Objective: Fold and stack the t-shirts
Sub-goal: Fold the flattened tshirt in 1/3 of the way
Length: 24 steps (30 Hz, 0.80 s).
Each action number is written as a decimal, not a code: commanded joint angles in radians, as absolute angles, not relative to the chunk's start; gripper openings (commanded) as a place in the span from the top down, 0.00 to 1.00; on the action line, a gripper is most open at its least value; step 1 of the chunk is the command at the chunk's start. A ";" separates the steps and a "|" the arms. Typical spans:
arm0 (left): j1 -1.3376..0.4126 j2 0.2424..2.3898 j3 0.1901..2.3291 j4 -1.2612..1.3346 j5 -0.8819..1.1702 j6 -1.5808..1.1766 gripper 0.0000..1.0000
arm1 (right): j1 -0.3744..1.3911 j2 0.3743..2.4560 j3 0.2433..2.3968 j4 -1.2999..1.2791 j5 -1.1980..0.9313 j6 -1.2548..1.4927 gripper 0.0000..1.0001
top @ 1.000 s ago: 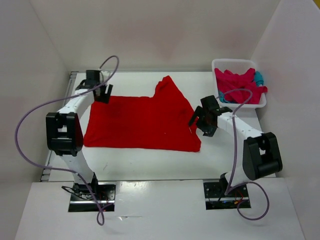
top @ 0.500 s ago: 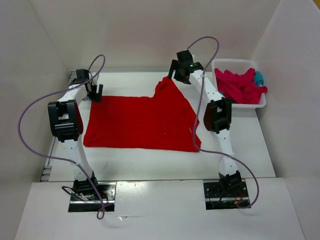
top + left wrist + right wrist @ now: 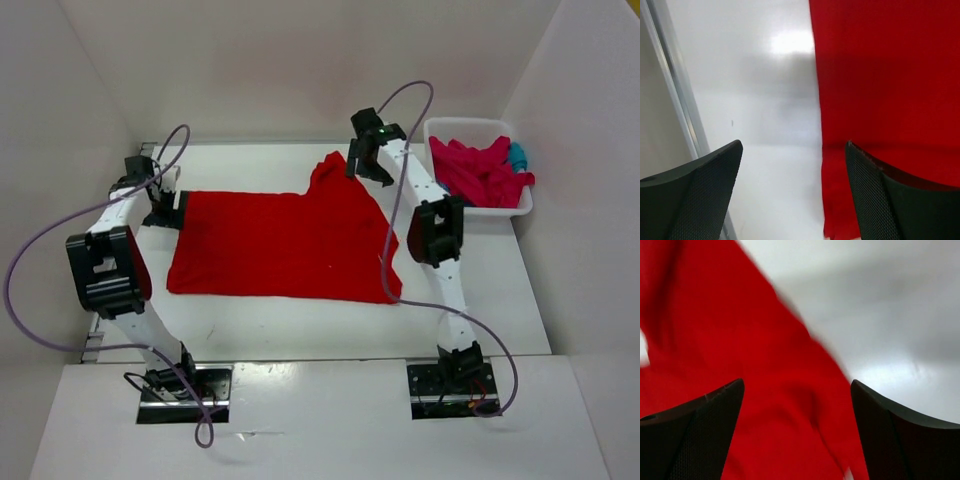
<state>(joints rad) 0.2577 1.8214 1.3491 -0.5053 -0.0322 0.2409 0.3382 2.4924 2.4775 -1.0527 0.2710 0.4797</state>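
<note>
A bright red t-shirt [image 3: 285, 245] lies spread flat across the middle of the white table [image 3: 300, 325]. Its left edge is straight, and one corner is bunched into a peak at the upper centre of the overhead view. The crimson-pink t-shirt [image 3: 478, 172] and the teal-blue t-shirt [image 3: 517, 155] sit heaped in the white basket [image 3: 470, 122] at the upper right. The teal one shows only in slivers at the basket's right side and lower left, behind the pink.

The left gripper [image 3: 165, 208] hangs at the red shirt's upper left corner, its jaws wide apart and holding nothing. Its wrist camera shows one finger [image 3: 690, 200] over bare table and the second finger [image 3: 900, 200] over the shirt's edge, with the hem running down the frame between them. A metal rail [image 3: 670, 85] borders the table at the left of that view.

The right gripper [image 3: 370, 163] is at the bunched peak near the top centre, also spread wide with nothing in its grasp. Its wrist camera shows blurred red cloth filling the left and lower part of the frame, with bare table at the upper right. I cannot tell whether either gripper's fingertips actually touch the cloth.
</note>
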 commanded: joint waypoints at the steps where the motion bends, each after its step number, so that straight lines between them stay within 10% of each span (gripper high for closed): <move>1: 0.323 1.714 1.226 -0.641 -0.003 0.339 0.10 | 0.380 2.125 2.133 -1.001 0.295 0.489 0.09; 12: 0.408 1.640 0.996 -0.663 0.055 0.408 0.10 | 0.388 1.513 1.018 -0.680 0.023 0.807 0.09; 24: 0.313 1.684 0.931 -0.578 0.094 0.396 0.24 | 0.388 1.493 0.796 -0.588 -0.040 0.908 0.09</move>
